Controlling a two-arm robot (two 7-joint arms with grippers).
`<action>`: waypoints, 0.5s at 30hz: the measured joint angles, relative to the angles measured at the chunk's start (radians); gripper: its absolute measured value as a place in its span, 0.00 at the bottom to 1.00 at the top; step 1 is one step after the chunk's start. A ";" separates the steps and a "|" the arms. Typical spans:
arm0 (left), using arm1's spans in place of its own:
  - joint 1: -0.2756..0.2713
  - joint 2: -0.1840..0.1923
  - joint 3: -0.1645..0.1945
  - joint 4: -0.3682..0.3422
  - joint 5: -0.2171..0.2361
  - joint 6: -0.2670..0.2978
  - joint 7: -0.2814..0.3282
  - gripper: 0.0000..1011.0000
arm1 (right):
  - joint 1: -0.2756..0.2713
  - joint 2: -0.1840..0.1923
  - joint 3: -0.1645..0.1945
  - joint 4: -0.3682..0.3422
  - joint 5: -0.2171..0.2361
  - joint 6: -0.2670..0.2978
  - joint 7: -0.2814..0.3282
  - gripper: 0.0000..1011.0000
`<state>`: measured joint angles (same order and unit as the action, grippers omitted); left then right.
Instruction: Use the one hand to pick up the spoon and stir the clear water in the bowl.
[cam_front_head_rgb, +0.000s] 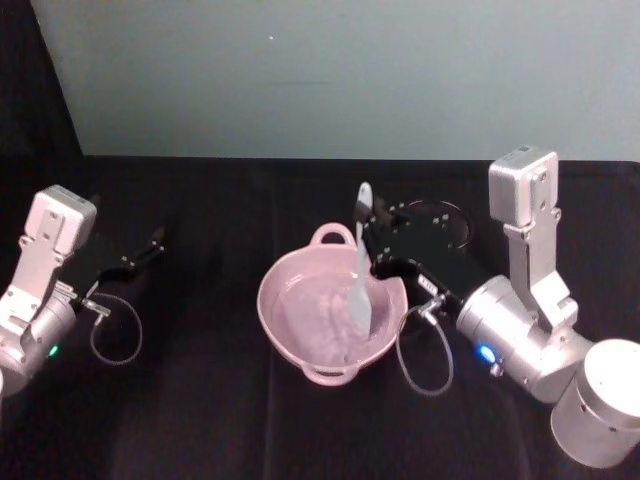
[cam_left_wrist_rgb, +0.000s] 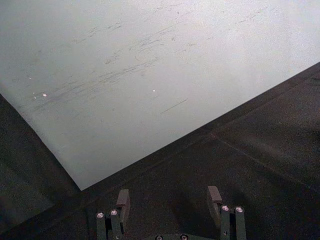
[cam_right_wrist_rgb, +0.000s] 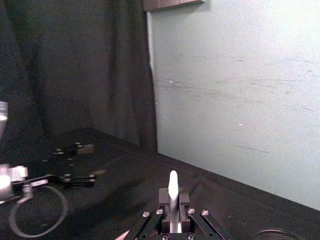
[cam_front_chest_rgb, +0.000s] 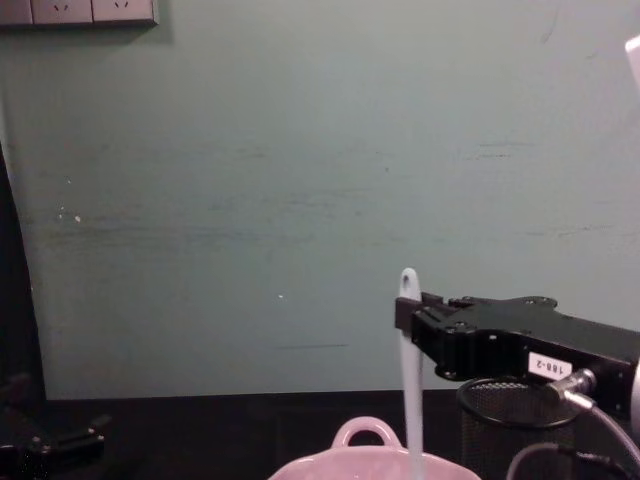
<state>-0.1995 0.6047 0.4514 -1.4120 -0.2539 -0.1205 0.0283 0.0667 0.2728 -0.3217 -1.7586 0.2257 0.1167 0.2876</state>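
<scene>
Right gripper (cam_front_head_rgb: 366, 232) fingers (cam_front_chest_rgb: 428, 320) hide part of the spoon (cam_front_head_rgb: 359, 295) over bowl (cam_front_head_rgb: 285, 300).

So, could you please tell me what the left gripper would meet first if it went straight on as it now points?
Probably the pale green wall: the black tabletop between it and the left gripper, jaws open, looks free, though depth is hard to judge.

A black mesh cup (cam_front_chest_rgb: 500, 430) is sitting on the black table (cam_front_head_rgb: 200, 420), at about two o'clock from its middle. A pale green wall (cam_front_head_rgb: 350, 70) is standing at twelve o'clock. A dark curtain (cam_right_wrist_rgb: 75, 65) is hanging at ten o'clock.
</scene>
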 joint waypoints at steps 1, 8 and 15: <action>0.000 0.000 0.000 0.000 0.000 0.000 0.000 1.00 | -0.007 0.002 -0.002 -0.009 0.005 0.002 0.004 0.11; 0.000 0.000 0.000 0.000 0.000 0.000 0.000 1.00 | -0.020 0.010 -0.032 -0.035 0.025 0.010 0.021 0.11; 0.000 0.000 0.000 0.000 0.000 0.000 0.000 1.00 | 0.023 -0.011 -0.072 0.006 0.026 0.009 0.027 0.11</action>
<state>-0.1996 0.6047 0.4514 -1.4120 -0.2539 -0.1205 0.0282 0.0901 0.2622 -0.3938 -1.7523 0.2519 0.1256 0.3149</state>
